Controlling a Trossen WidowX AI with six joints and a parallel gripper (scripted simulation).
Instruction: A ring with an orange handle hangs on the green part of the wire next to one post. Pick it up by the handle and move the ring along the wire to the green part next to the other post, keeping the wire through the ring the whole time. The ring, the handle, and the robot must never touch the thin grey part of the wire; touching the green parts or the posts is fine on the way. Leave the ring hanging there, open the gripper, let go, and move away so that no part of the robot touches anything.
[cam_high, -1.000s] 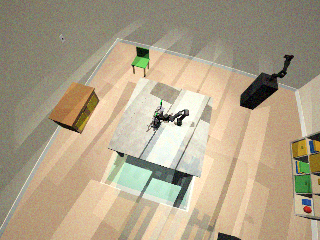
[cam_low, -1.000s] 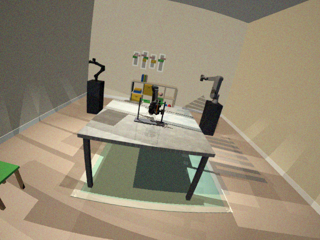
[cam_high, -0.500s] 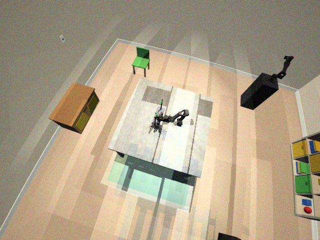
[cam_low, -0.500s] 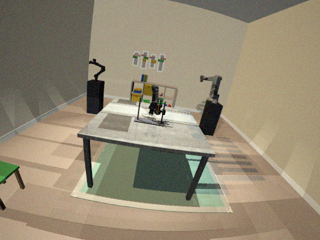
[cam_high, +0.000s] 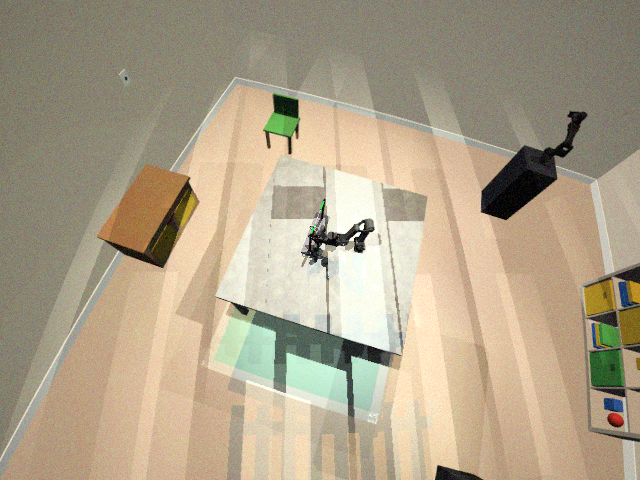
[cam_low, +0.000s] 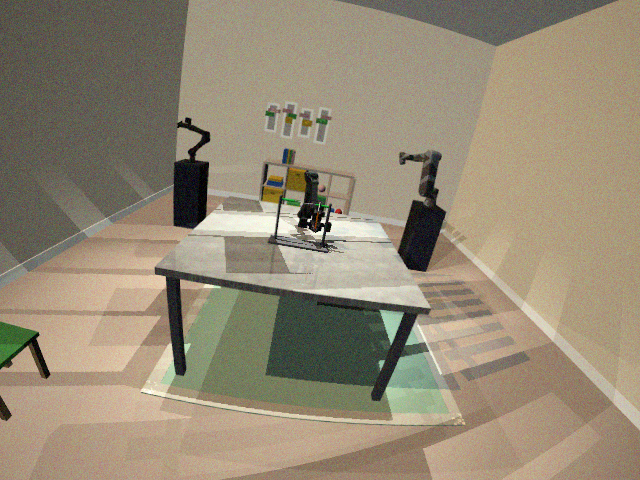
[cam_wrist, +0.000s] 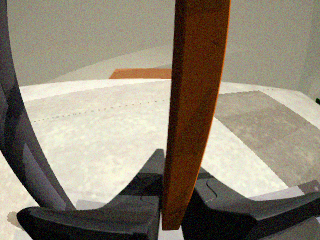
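Observation:
The orange handle stands upright between the fingers of my gripper, which is shut on it. In the exterior view it is below the right green part, close to the right post. The ring is tiny there and out of the wrist view; whether it touches the wire cannot be told. The left green part is beside the left post. Both posts rise from a dark base. The grey wire is mostly hidden by the arm.
The arm stands on the grey table, behind the wire in the exterior view. A dark curved shape rises close on the left of the wrist view. A brown cabinet, a green chair and shelves stand away from the table.

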